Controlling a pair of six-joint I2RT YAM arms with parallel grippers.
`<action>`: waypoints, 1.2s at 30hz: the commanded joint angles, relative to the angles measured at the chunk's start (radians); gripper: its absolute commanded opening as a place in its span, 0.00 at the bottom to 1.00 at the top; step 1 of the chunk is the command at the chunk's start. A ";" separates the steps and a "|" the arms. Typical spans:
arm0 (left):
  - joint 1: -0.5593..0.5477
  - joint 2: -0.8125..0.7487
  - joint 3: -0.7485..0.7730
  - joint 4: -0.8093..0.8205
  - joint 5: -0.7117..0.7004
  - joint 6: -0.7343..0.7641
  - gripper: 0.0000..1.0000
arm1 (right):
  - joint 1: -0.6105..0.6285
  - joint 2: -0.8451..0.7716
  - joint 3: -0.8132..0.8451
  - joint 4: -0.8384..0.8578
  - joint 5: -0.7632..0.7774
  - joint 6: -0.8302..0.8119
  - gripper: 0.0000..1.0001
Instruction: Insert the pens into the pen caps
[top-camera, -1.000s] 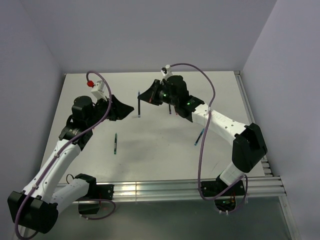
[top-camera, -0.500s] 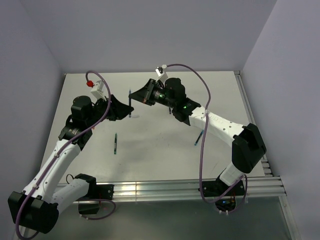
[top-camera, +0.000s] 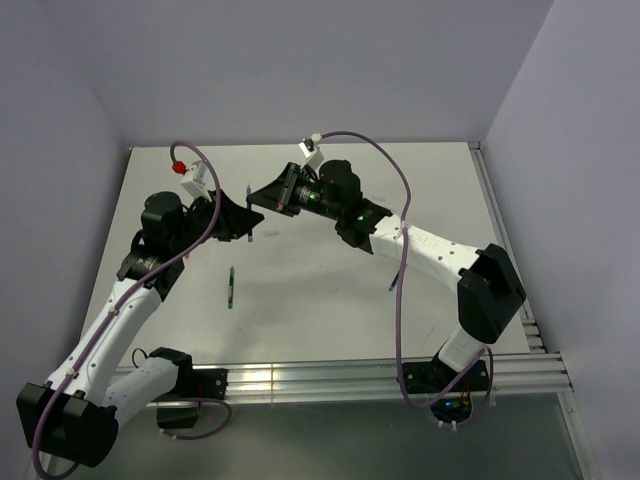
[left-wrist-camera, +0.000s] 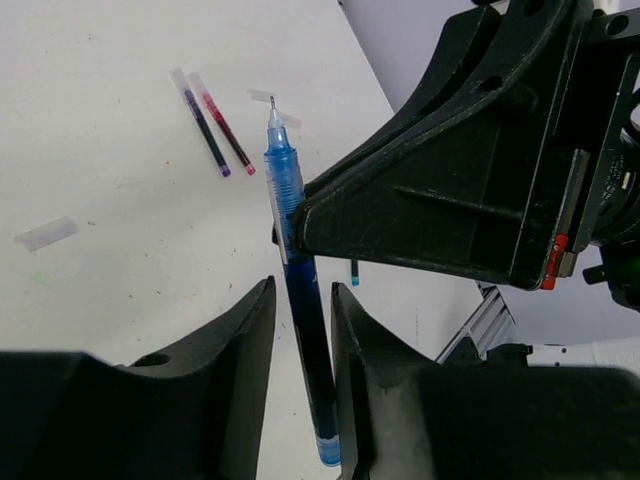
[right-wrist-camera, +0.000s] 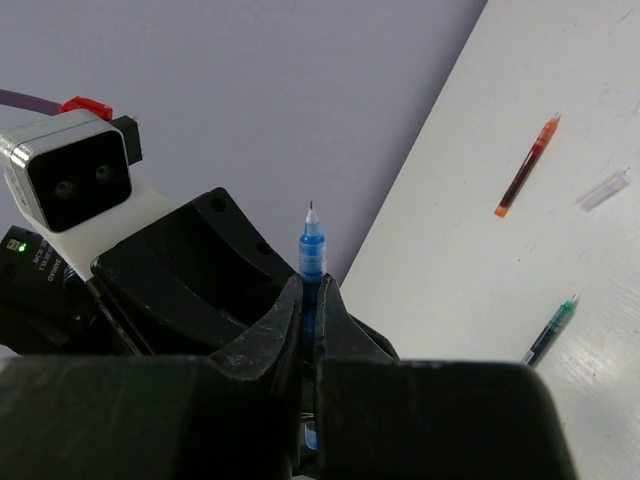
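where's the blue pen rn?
Top view: blue pen left of centre, clamped in the right gripper, barrel between the left gripper's parted fingers.

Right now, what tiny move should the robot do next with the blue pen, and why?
Probably close the left gripper fully on the blue pen. It straddles the pen's lower barrel with slim gaps on either side, so it isn't gripping yet, while the right gripper is shut on the pen nearer its tip.

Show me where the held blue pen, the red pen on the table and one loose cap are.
blue pen (left-wrist-camera: 302, 295), left wrist view, middle of the barrel.
red pen (left-wrist-camera: 222, 125), left wrist view, middle of the barrel.
loose cap (left-wrist-camera: 45, 233), left wrist view, middle of the tube.
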 joint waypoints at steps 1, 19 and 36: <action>0.006 -0.015 -0.002 0.051 0.027 -0.001 0.34 | 0.008 0.013 0.055 0.069 0.007 0.005 0.00; 0.006 -0.031 0.006 0.009 -0.059 0.016 0.00 | 0.019 -0.002 0.089 -0.052 0.166 -0.146 0.28; 0.075 0.021 0.029 -0.065 -0.161 0.015 0.00 | -0.298 -0.024 0.116 -0.491 0.188 -0.419 0.38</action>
